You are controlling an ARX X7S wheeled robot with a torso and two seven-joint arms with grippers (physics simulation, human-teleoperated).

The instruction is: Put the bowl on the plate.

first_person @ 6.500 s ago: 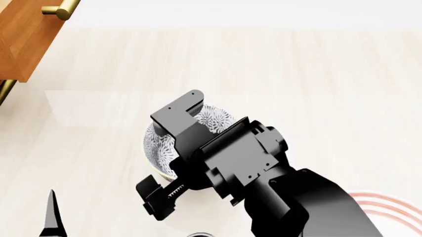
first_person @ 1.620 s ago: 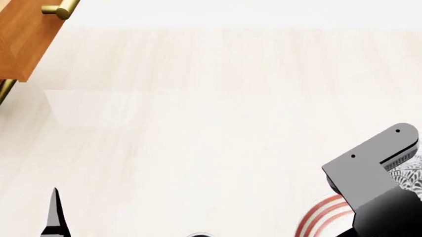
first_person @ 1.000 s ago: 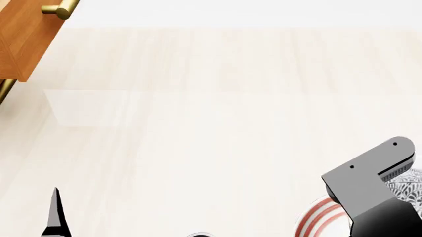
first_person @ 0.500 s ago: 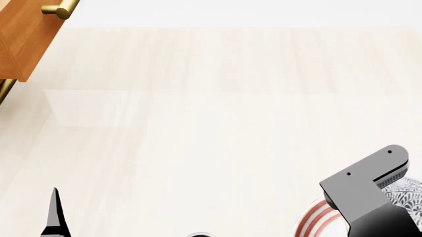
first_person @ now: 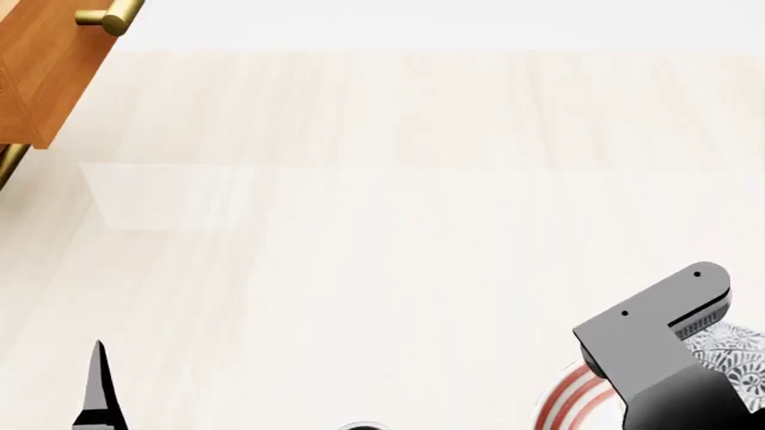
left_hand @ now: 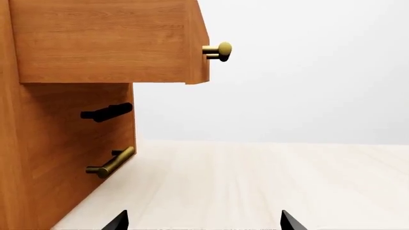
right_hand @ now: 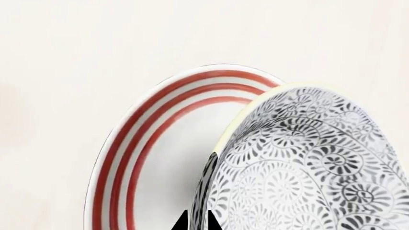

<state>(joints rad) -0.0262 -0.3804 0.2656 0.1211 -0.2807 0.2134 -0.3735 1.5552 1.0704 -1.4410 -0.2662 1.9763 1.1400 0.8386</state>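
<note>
The bowl, white with a dense grey-blue floral pattern and a pale rim, is over the plate, a white plate with red rings. My right gripper is shut on the bowl's wall, one fingertip on each side. In the head view the right gripper sits at the lower right corner, with a slice of the bowl behind it and an arc of the plate below. Whether the bowl rests on the plate cannot be told. My left gripper is open and holds nothing.
A wooden cabinet with brass handles stands at the left, its open drawer jutting over the pale wooden tabletop. The left fingertip pokes up at the bottom left.
My right gripper carried the bowl from the table's middle to the lower right over the plate. Over the last second it sank slightly lower. The left arm stayed still.
</note>
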